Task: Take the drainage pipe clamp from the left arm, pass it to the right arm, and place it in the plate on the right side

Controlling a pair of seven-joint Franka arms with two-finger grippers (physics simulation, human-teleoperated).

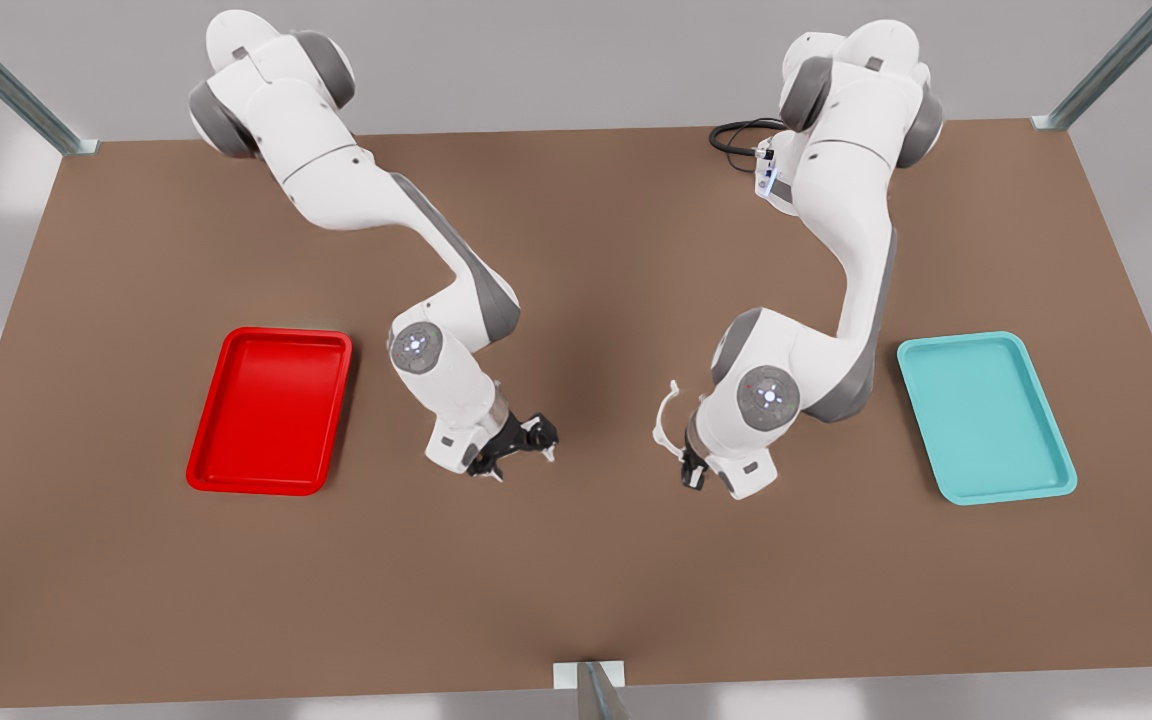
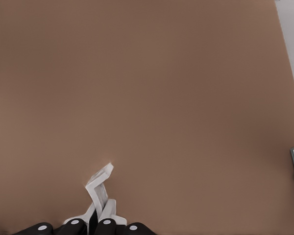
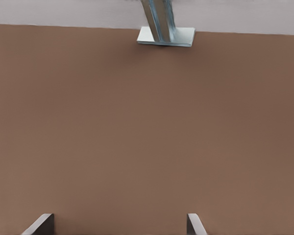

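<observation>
The left arm's end effector [image 1: 688, 466], on the front view's right, hangs well above the surface [image 1: 576, 560] with its fingers [image 2: 106, 226] pressed together on the drainage pipe clamp [image 1: 665, 415]. The right arm's end effector [image 1: 521, 445], on the front view's left, faces it, well apart, with its fingers [image 3: 40, 224] spread wide.

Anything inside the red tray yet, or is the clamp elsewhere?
The red tray holds nothing. The clamp is pinched in the left gripper, above the table. The right gripper hangs open beside the tray.
</observation>
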